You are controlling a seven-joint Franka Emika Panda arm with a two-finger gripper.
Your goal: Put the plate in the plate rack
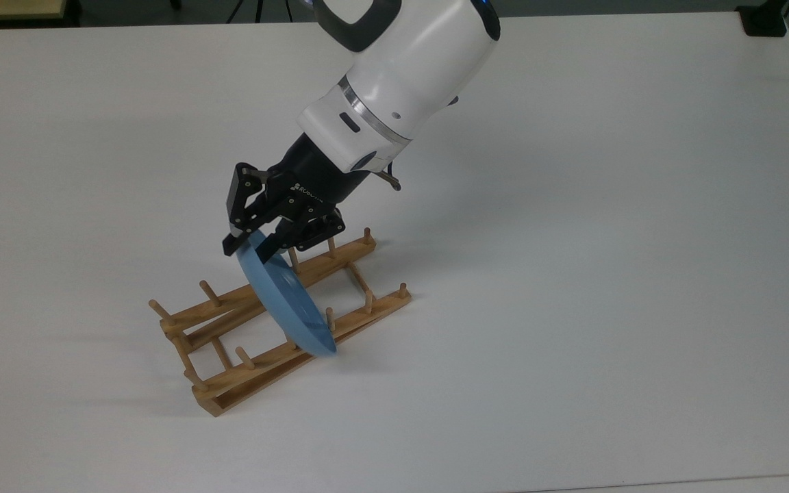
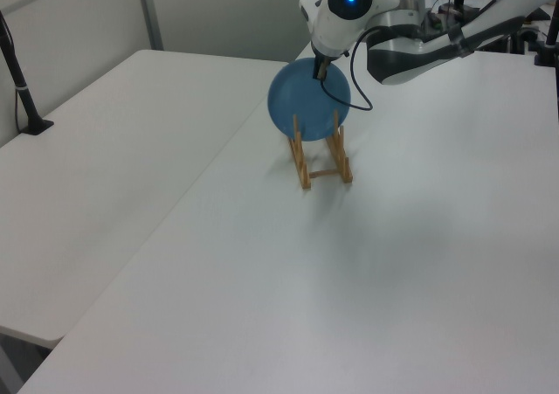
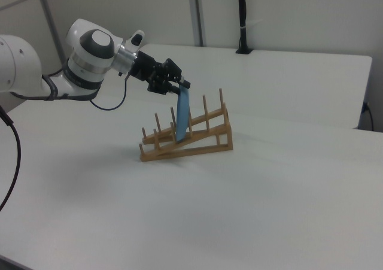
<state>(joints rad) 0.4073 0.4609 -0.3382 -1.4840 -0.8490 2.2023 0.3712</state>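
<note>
We see a big white table [image 1: 572, 274]. On it sits the wooden plate rack [image 1: 257, 342]. The blue plate [image 1: 285, 301] stands on its edge between the rack's pegs. Our black gripper [image 1: 251, 241] is opening around the plate's top rim.

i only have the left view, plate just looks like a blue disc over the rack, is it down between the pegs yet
Observer: The right view shows the plate edge-on, its lower edge down among the pegs of the plate rack.
Operator: is it upright
Observer: No. In the right view its top leans toward the right view's right.
Operator: gripper let go?
Observer: The top view shows the gripper with its fingers either side of the plate's upper rim; I can't tell whether they're touching it.
</note>
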